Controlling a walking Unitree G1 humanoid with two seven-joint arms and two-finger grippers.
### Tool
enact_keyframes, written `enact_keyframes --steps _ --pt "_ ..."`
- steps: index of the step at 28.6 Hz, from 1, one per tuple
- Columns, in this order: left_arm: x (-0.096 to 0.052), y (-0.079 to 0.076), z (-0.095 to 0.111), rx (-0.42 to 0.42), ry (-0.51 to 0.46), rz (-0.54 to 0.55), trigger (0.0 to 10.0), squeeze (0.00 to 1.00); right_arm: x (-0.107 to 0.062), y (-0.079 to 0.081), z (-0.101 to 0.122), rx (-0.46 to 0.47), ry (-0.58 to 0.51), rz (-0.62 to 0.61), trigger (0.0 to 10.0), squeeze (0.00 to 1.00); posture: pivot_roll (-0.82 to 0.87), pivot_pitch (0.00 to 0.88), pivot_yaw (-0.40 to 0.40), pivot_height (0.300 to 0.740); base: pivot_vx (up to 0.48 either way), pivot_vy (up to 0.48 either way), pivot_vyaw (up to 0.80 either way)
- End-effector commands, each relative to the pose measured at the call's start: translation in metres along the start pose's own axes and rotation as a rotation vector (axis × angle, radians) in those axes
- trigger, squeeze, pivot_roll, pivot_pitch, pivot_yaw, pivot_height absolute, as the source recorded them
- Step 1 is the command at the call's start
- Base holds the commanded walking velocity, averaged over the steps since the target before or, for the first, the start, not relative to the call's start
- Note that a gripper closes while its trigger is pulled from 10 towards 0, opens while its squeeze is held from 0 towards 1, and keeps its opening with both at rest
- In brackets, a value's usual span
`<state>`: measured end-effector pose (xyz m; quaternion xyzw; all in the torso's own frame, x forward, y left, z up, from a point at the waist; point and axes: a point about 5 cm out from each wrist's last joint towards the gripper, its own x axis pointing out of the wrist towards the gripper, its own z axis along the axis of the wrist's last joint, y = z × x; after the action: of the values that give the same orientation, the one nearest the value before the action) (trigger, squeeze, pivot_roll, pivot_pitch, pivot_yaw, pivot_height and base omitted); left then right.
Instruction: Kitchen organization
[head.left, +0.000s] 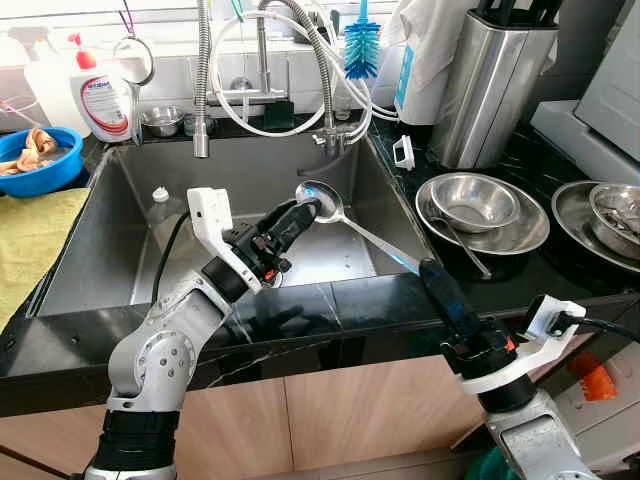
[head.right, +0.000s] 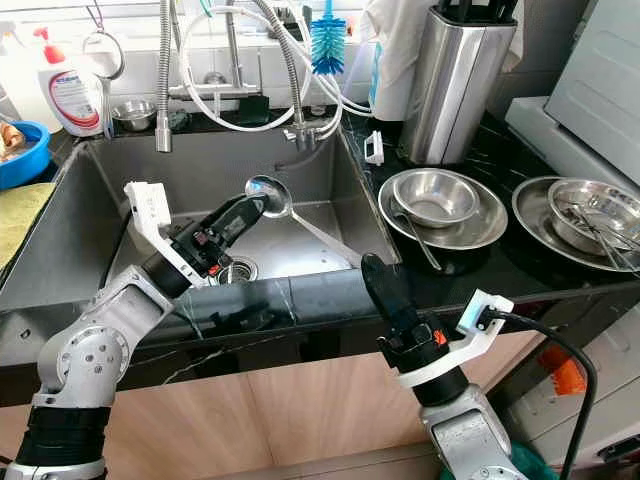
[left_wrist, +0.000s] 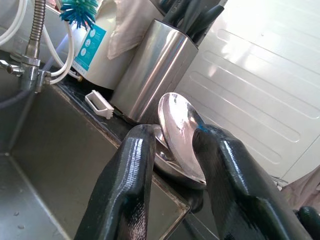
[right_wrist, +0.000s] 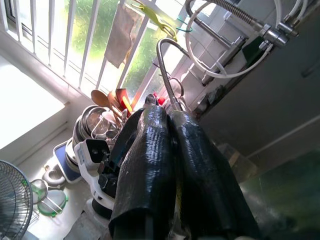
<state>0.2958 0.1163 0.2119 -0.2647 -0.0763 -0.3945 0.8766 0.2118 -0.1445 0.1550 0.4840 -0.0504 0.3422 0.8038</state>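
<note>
A steel ladle (head.left: 345, 222) hangs over the sink (head.left: 130, 250), its bowl up to the left and its thin handle slanting down toward the front counter edge. My left gripper (head.left: 305, 211) reaches in from the left and is open at the ladle's bowl (left_wrist: 179, 131), which sits between its two black fingers (left_wrist: 131, 170). My right gripper (head.left: 428, 271) comes up from the front right and is shut on the far end of the handle. In the right wrist view its fingers (right_wrist: 150, 150) are pressed together.
A spring faucet (head.left: 203, 80) and hoses hang over the sink's back. On the right counter are nested steel bowls (head.left: 475, 205), another steel dish (head.left: 610, 215) and a knife block (head.left: 490, 85). A soap bottle (head.left: 100, 95), a blue bowl (head.left: 40, 160) and a yellow cloth (head.left: 25, 240) stand left.
</note>
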Motion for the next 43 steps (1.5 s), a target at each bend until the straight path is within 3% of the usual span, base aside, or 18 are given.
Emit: enact_keyframes --steps 1,2,26,27,28,35,43 --pt "0.0006 -0.0025 -0.0009 -0.021 0.003 -0.011 2.5 0.0 0.0012 0.0069 0.0015 -0.005 0.003 0.036 10.0 0.0 -0.05 0.0 -0.013 0.74 0.0 0.0 0.0" --pt "0.0006 -0.0022 -0.0009 -0.023 0.001 -0.008 0.0 0.0 0.0011 0.0069 0.0014 -0.005 0.004 0.036 10.0 0.0 -0.05 0.0 -0.013 0.74 0.0 0.0 0.0" --pt "0.0022 -0.0056 -0.0015 -0.059 -0.016 -0.027 0.0 0.0 0.0028 0.0029 -0.0052 -0.068 0.064 0.003 10.0 0.0 -0.05 0.0 -0.014 0.74 0.0 0.0 0.0" --pt "0.0023 -0.0056 -0.0015 -0.059 -0.017 -0.027 0.0 0.0 0.0029 0.0028 -0.0051 -0.07 0.064 0.002 10.0 0.07 -0.05 0.0 -0.015 0.74 0.0 0.0 0.0" --pt "0.0027 -0.0053 -0.0011 -0.062 -0.021 -0.024 0.0 0.0 0.0033 0.0016 -0.0041 -0.083 0.058 -0.01 10.0 1.0 -0.05 0.0 -0.015 0.74 0.0 0.0 0.0" --pt "0.003 -0.0049 -0.0005 -0.071 -0.028 -0.017 0.0 0.0 0.0038 0.0018 -0.004 -0.084 0.061 -0.003 10.0 1.0 -0.05 0.0 -0.015 0.74 0.0 0.0 0.0" --pt "0.0015 0.0031 0.0076 -0.167 -0.101 0.031 0.0 0.0 0.0042 -0.0008 -0.0032 -0.112 0.056 -0.029 10.0 1.0 -0.05 0.0 -0.017 0.74 0.0 0.0 0.0"
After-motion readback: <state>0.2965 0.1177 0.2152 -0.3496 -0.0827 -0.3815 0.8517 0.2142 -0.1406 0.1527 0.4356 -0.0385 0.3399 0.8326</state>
